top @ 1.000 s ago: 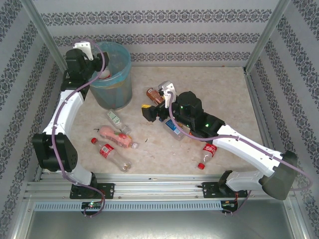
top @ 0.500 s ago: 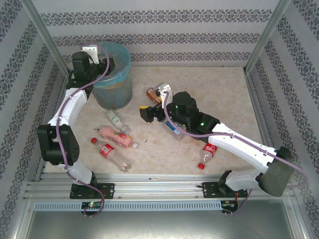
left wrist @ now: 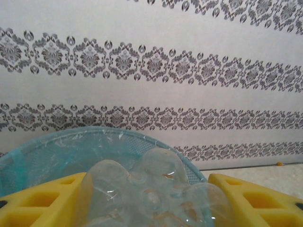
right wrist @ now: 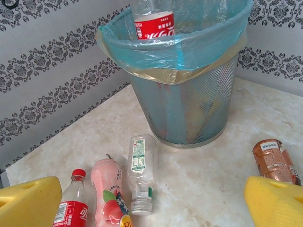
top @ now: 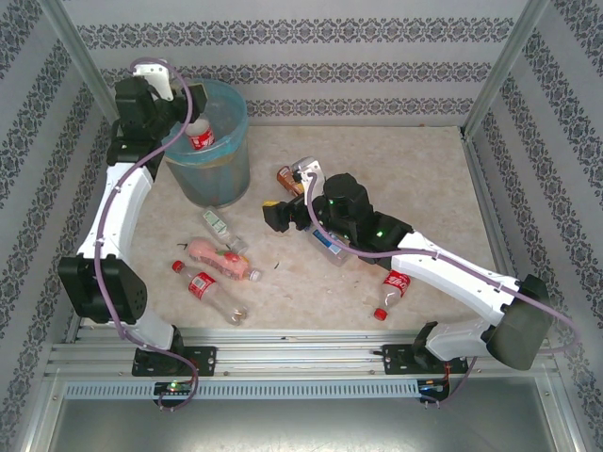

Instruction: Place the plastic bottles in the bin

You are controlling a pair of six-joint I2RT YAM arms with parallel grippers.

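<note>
The light-blue bin (top: 222, 168) with its bag liner stands at the back left. My left gripper (top: 185, 121) is at its rim, shut on a clear red-labelled bottle (top: 200, 137) that hangs in the bin's mouth. In the left wrist view the bottle's base (left wrist: 151, 194) sits between the yellow fingers (left wrist: 42, 203), with the bin rim (left wrist: 57, 142) behind. My right gripper (top: 279, 211) hovers mid-table, open and holding nothing (right wrist: 151, 196). Below it lie a clear bottle (right wrist: 140, 170), a pink bottle (right wrist: 108, 194) and a red-capped cola bottle (right wrist: 73, 208).
A brown bottle (top: 292, 179) lies right of the bin (right wrist: 189, 85). A blue-labelled bottle (top: 328, 243) lies under the right arm and another cola bottle (top: 393, 287) near the front right. The far right of the table is bare; patterned walls close three sides.
The left gripper has swung back to the bin's left rim, and the red-labelled bottle now shows in the bin's mouth. The right gripper barely moved.
</note>
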